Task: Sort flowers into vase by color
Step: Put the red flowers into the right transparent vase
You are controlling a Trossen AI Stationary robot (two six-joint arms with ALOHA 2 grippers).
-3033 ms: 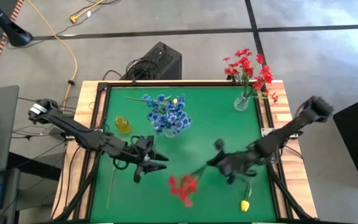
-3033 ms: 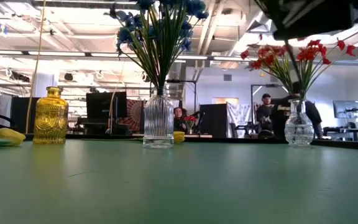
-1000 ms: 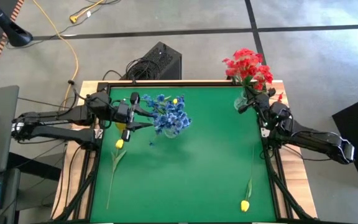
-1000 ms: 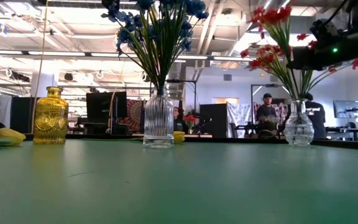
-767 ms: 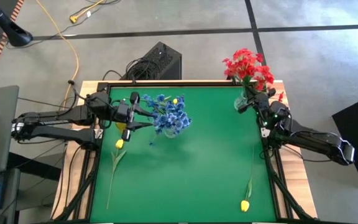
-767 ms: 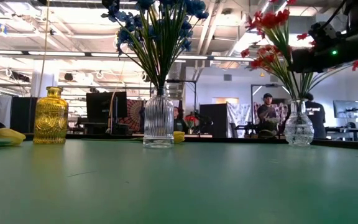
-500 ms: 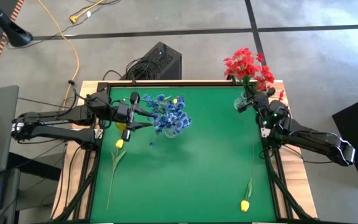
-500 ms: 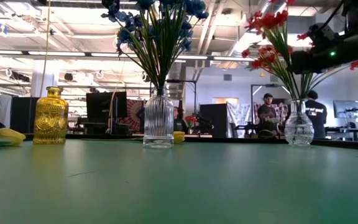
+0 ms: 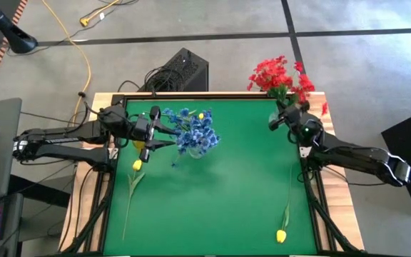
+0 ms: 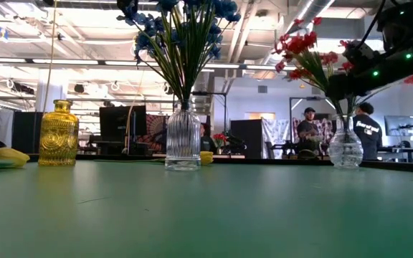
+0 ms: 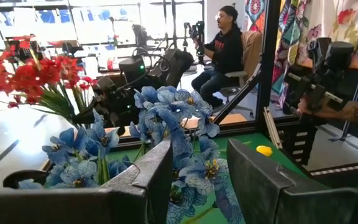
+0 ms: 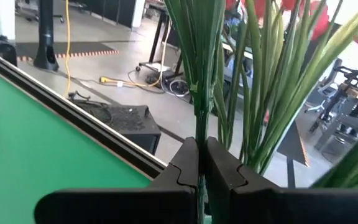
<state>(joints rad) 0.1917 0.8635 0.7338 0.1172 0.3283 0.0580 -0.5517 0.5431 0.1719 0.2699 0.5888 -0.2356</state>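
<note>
Red flowers [image 9: 275, 71] stand in a round clear vase [image 10: 345, 147] at the table's far right corner. My right gripper [image 9: 277, 120] is just above that vase, shut on a red sprig's stem. Blue flowers [image 9: 191, 132] fill a ribbed clear vase [image 10: 183, 136]. My left gripper [image 9: 168, 135] is open, level beside the blue blooms [image 11: 166, 124] on their left. A yellow vase [image 10: 58, 134] stands under the left arm. Yellow buds lie on the cloth at the left [image 9: 136, 165], the near right [image 9: 282, 235] and the far side [image 9: 200, 115]. My right gripper pinches a thin green stem [image 12: 197, 118] of the red sprig between its two fingers [image 12: 219, 165], well below the blooms. The fingers come roughly level from the table's right and lie across the stem. The sprig stands upright above the round vase, leaning toward the table's left.
The green table has a raised black frame [image 9: 311, 153]. A black box with cables [image 9: 180, 71] sits beyond the far edge. The middle and near part of the cloth [image 9: 212, 200] holds only the two yellow stems. People sit in the room behind the table [image 10: 308, 132].
My right gripper has moved a long way toward the table's right and far edge, still shut on the stem. The red sprig has gone with it and now stands nearly upright. The left arm has moved a little up and over beside the blue flowers.
</note>
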